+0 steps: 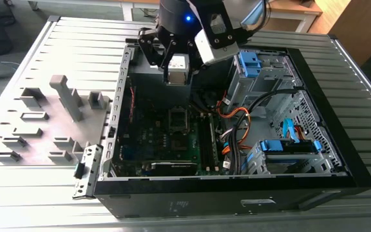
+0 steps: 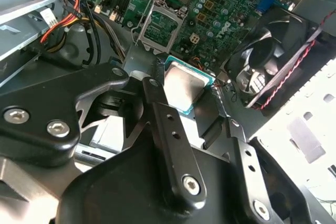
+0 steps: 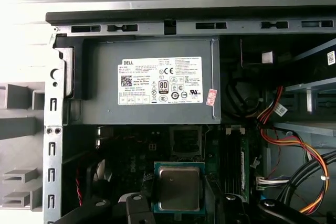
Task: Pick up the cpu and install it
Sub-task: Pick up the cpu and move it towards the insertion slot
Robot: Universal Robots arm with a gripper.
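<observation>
The cpu (image 1: 178, 66), a small flat square chip with a tan-grey metal face and a green rim, hangs above the open computer case. My gripper (image 1: 177, 72) is shut on it by its edges. In both wrist views the cpu (image 2: 184, 85) (image 3: 178, 187) sits between the black fingers (image 2: 157, 108) (image 3: 137, 205) of the gripper (image 2: 185, 98) (image 3: 179, 205). The open processor socket (image 1: 179, 118) (image 2: 160, 27) (image 3: 186, 141) lies on the motherboard below, apart from the chip, with its metal frame lifted.
The case wall (image 1: 118, 125) rings the motherboard. A grey power-supply box (image 3: 152, 82) sits beside the socket, with memory sticks (image 3: 231, 161), a black fan (image 2: 268, 61) and orange cables (image 1: 237, 118) close by. Grey fixtures (image 1: 63, 96) stand outside the case at the exterior view's left.
</observation>
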